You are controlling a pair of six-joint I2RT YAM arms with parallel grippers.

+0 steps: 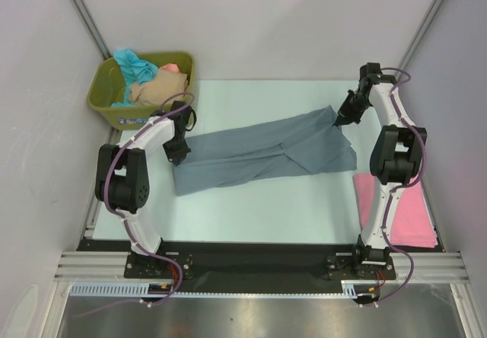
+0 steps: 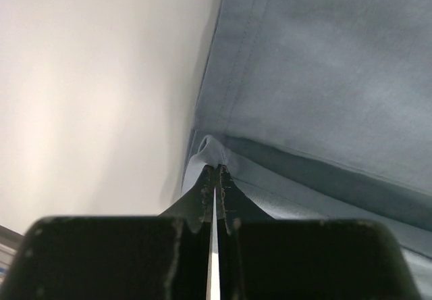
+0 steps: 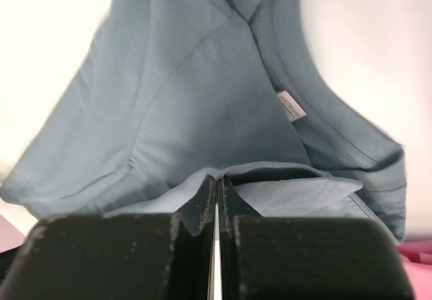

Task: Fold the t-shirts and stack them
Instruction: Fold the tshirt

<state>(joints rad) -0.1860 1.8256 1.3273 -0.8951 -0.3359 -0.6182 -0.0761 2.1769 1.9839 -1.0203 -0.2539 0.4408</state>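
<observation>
While left tool (image 1: 179,152) and right tool (image 1: 339,120) pinch it, the grey-blue t-shirt (image 1: 262,154) stretches sideways, collar right.

Had white shells and fat black joints on left arm (image 1: 148,136) and right arm (image 1: 389,106). Wore thin purple cables (image 1: 112,169) looped beside them. Ended in black bases (image 1: 152,264) at the bottom of the frame. Showed black, scratched fingers on left gripper (image 2: 214,173) and right gripper (image 3: 216,180).

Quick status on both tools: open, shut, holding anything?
Left tool: closed, pinching an edge of the grey-blue t-shirt.
Right tool: closed, pinching a fold of the same shirt.
</observation>
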